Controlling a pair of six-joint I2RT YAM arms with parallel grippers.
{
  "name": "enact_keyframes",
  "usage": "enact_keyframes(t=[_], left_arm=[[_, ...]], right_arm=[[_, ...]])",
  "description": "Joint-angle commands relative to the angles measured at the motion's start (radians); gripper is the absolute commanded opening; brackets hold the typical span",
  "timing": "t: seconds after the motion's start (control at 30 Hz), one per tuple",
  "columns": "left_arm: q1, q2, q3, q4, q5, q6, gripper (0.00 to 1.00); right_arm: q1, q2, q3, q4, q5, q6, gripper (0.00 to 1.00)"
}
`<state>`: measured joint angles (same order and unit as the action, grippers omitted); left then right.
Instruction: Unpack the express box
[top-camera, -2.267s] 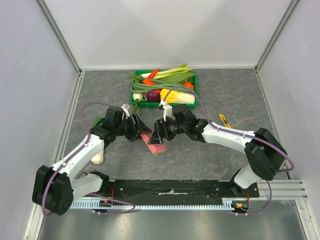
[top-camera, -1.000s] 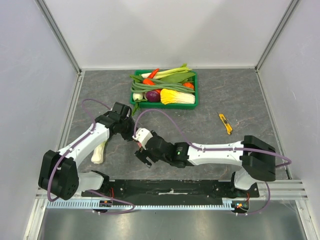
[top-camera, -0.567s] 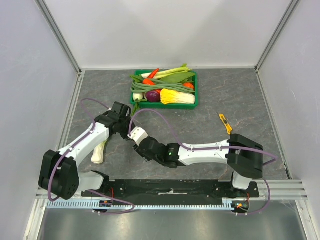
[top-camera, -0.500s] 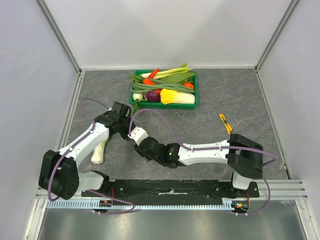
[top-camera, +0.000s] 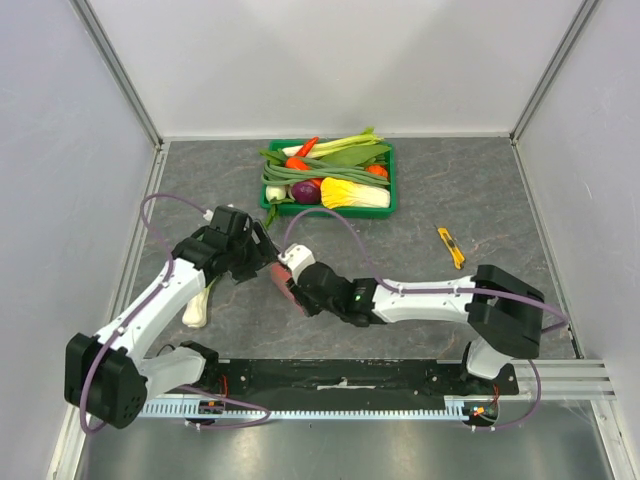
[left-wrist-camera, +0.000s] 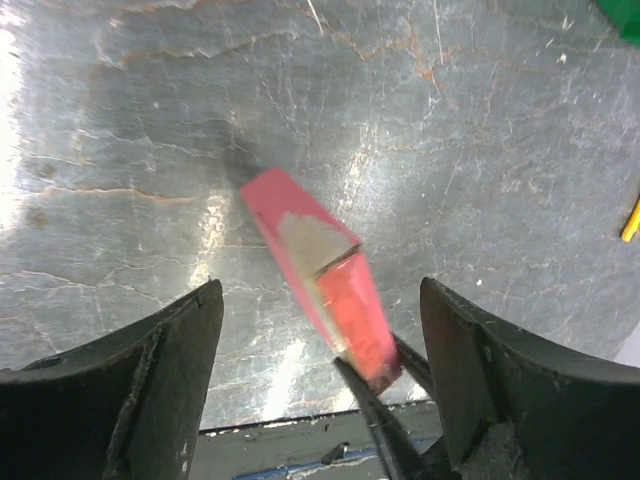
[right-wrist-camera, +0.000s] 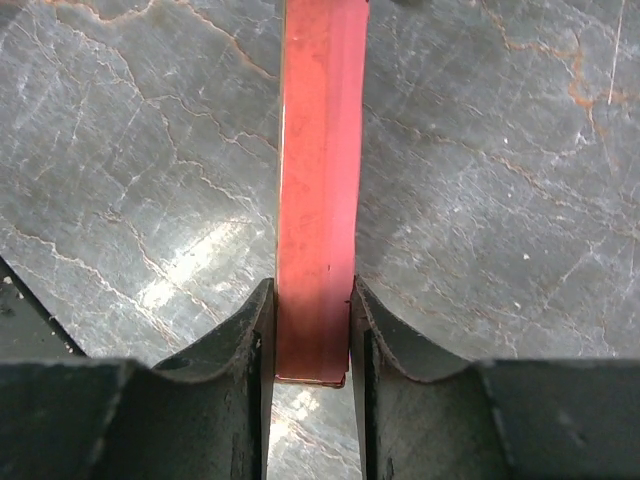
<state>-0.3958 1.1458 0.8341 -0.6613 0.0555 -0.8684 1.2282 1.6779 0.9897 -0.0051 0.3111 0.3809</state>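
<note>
The express box (top-camera: 280, 282), thin and salmon pink, is held off the grey table between the two arms. In the right wrist view it stands edge-on (right-wrist-camera: 318, 180), and my right gripper (right-wrist-camera: 312, 300) is shut on its near end, both pads pressed to its flat faces. In the left wrist view the box (left-wrist-camera: 318, 262) slants, with a torn brownish patch on its upper face. My left gripper (left-wrist-camera: 322, 292) is wide open around it, and neither finger touches it. From above, the left gripper (top-camera: 263, 262) sits just left of the right gripper (top-camera: 292, 286).
A green crate (top-camera: 330, 211) full of vegetables stands at the back centre. A yellow utility knife (top-camera: 451, 247) lies on the table to the right. A white vegetable (top-camera: 195, 310) lies beside the left arm. Grey walls close in the left, right and back.
My left gripper has opened and let go of the box. The right gripper has closed on it, and the right wrist has shifted slightly down and towards me.
</note>
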Motion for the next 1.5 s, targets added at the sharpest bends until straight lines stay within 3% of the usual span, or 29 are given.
enact_keyframes(t=[0.0,0.1,0.17,0.4,0.53,0.57,0.63,0.8,1.1,1.3,1.47], left_arm=[[0.005,-0.086,0.01,-0.027,-0.121,0.049,0.86],[0.005,-0.127,-0.01,-0.026,-0.143,0.074,0.91],[0.006,-0.144,-0.023,-0.02,-0.137,0.085,1.0],[0.006,-0.166,-0.096,0.048,-0.007,0.106,1.0],[0.006,-0.163,-0.118,0.074,0.056,0.106,0.99],[0.006,-0.161,-0.124,0.08,0.058,0.106,0.98],[0.006,-0.153,-0.127,0.08,0.069,0.105,0.98],[0.006,-0.101,-0.138,0.08,0.089,0.094,0.94],[0.006,-0.086,-0.127,0.106,0.113,0.123,0.91],[0.006,-0.095,-0.113,0.16,0.156,0.155,0.91],[0.006,-0.075,-0.099,0.206,0.159,0.178,0.91]], right_arm=[[-0.081,-0.104,-0.085,0.086,-0.156,0.084,0.35],[-0.163,-0.139,-0.161,0.157,-0.295,0.157,0.36],[-0.229,-0.149,-0.218,0.203,-0.416,0.194,0.36],[-0.349,-0.077,-0.283,0.287,-0.645,0.312,0.39],[-0.38,-0.081,-0.304,0.243,-0.633,0.343,0.48],[-0.383,-0.087,-0.303,0.219,-0.621,0.346,0.56],[-0.388,-0.116,-0.306,0.157,-0.603,0.343,0.61],[-0.389,-0.246,-0.316,0.021,-0.505,0.332,0.86],[-0.412,-0.44,-0.226,-0.263,-0.049,0.218,0.87],[-0.645,-0.409,-0.183,-0.366,0.103,0.145,0.88],[-0.889,-0.339,-0.191,-0.334,0.091,0.086,0.89]])
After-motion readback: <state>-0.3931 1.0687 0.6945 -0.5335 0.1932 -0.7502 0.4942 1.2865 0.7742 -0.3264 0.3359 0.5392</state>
